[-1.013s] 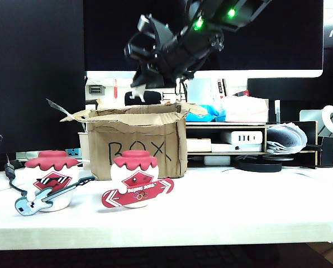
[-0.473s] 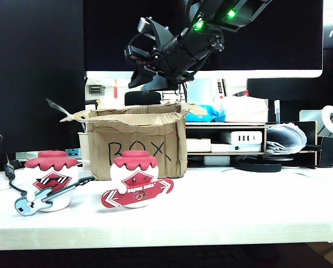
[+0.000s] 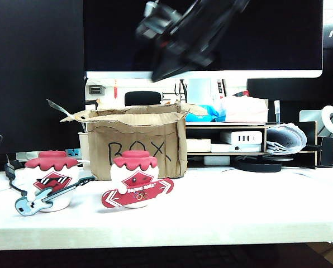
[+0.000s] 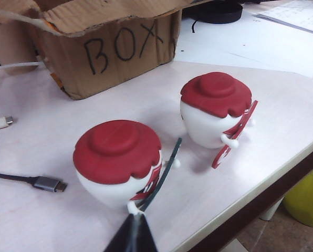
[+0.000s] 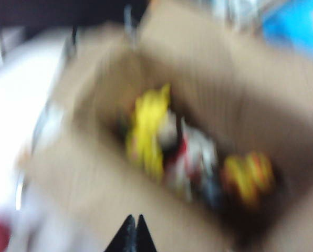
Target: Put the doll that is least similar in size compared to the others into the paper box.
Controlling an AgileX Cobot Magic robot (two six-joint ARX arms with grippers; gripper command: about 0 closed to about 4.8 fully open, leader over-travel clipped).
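The paper box (image 3: 138,145) stands open-topped on the table behind two red-capped dolls, and "BOX" is written on its front (image 4: 109,52). My right gripper (image 3: 158,72) is a dark blur high above the box. In the right wrist view its tips (image 5: 134,218) are shut with nothing between them, above the box's inside (image 5: 93,184). Blurred yellow, white and red things lie in there, and I cannot pick out the doll among them. My left gripper (image 4: 136,216) is shut, its tips close to the body end of the guitar doll's guitar.
The guitar doll (image 3: 50,184) and the board doll (image 3: 136,181) stand at the front left of the table. A USB cable (image 4: 41,182) lies beside them. Behind the box there is a shelf with papers (image 3: 286,139) and a monitor. The table's front edge (image 4: 261,194) runs close to the dolls.
A second ago my right gripper held a small white thing just over the box. The thing is gone from the jaws, and the gripper has swung sideways, now blurred, and shut.
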